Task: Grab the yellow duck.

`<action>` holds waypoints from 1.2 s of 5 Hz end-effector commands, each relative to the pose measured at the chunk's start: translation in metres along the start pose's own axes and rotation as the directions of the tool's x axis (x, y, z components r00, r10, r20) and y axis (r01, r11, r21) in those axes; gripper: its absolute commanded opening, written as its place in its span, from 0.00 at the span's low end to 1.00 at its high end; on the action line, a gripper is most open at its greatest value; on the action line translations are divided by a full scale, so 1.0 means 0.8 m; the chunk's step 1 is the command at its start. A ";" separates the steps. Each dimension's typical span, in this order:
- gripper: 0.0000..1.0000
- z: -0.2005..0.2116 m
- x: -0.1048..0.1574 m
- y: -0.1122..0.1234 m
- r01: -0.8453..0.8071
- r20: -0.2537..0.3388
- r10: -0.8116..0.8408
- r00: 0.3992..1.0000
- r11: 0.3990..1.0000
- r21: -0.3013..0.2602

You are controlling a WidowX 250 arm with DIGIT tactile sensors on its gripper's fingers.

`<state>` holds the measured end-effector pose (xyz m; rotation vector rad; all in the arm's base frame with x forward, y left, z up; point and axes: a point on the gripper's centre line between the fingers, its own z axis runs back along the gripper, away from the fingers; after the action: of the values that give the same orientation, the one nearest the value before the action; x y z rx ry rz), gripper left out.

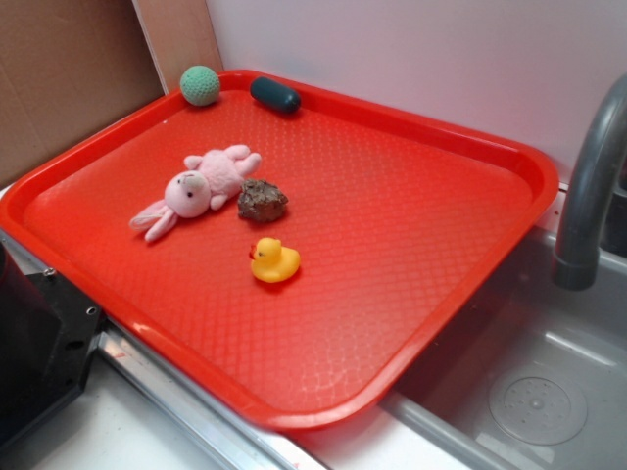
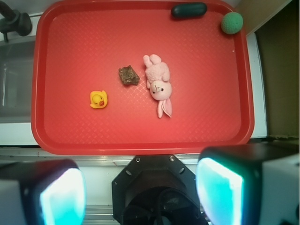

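The yellow duck (image 1: pixel 275 261) (image 2: pixel 99 99) sits upright near the middle of the red tray (image 1: pixel 411 215) (image 2: pixel 70 37), by itself, with bare tray all around it. My gripper (image 2: pixel 140 192) is open, high above the tray's near edge, with nothing between its pads (image 2: pixel 220 190). The duck lies well ahead of the fingers and to the left in the wrist view. In the exterior view the gripper itself does not show; only the black robot base (image 1: pixel 44 343) is at the lower left.
A brown lumpy rock (image 1: pixel 263 201) (image 2: pixel 129 75) lies just beyond the duck, with a pink plush bunny (image 1: pixel 201 186) (image 2: pixel 158 83) beside it. A green ball (image 1: pixel 200 85) (image 2: pixel 232 23) and a dark oblong (image 1: pixel 275 95) (image 2: pixel 189 10) rest at the tray's far rim. A grey faucet (image 1: pixel 593 186) and sink (image 1: pixel 549 392) stand beside the tray.
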<state>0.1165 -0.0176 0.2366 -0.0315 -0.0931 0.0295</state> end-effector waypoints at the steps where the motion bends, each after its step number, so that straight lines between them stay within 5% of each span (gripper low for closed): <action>1: 1.00 0.000 0.000 0.000 0.000 0.000 0.000 1.000 1.000 0.000; 2: 1.00 -0.067 0.033 -0.025 0.119 -0.086 -0.116 0.990 0.992 0.034; 3: 1.00 -0.128 0.041 -0.044 0.279 -0.048 -0.280 0.959 0.960 -0.027; 4: 1.00 -0.169 0.048 -0.059 0.411 -0.033 -0.412 0.911 0.911 -0.027; 5: 1.00 -0.199 0.048 -0.071 0.566 0.031 -0.566 0.824 0.818 -0.101; 6: 1.00 -0.233 0.052 -0.085 0.627 0.077 -0.622 0.779 0.773 -0.096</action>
<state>0.1769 -0.0821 0.0489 -0.1102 -0.1112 -0.6359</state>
